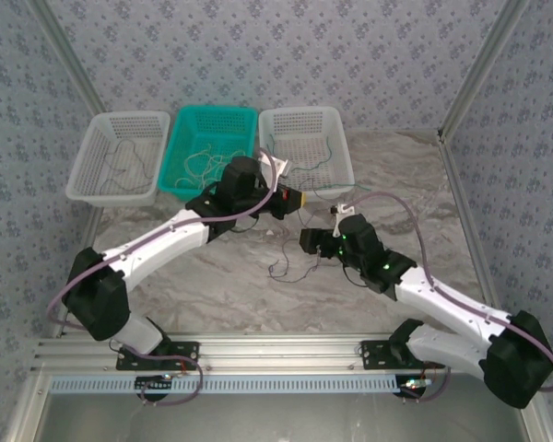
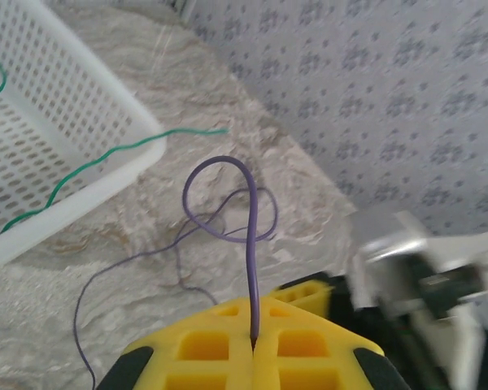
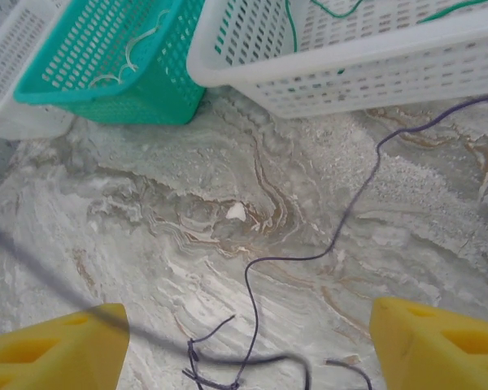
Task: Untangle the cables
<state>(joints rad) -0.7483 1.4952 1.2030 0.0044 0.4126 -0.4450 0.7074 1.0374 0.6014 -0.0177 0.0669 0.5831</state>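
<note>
My left gripper [image 1: 293,198] [image 2: 254,337] is shut on a thin purple cable [image 2: 251,268], which rises from between its yellow fingers and curls into a loop. The cable trails down onto the marble table [image 1: 290,267], where it ends in a small knotted tangle. My right gripper [image 1: 311,241] [image 3: 248,341] hangs open just above that tangle, and a strand of the purple cable [image 3: 342,227] runs between its yellow fingers [image 3: 73,349] without touching them. A green cable [image 1: 327,166] [image 2: 89,166] [image 3: 293,24] lies in the right white basket and hangs over its rim.
Three baskets stand in a row at the back: a white one [image 1: 83,175] holding thin wires, a teal one [image 1: 180,138] [image 3: 73,89] with pale wires, and a white one [image 1: 343,152] [image 3: 374,73] [image 2: 106,175]. Patterned walls close in the sides.
</note>
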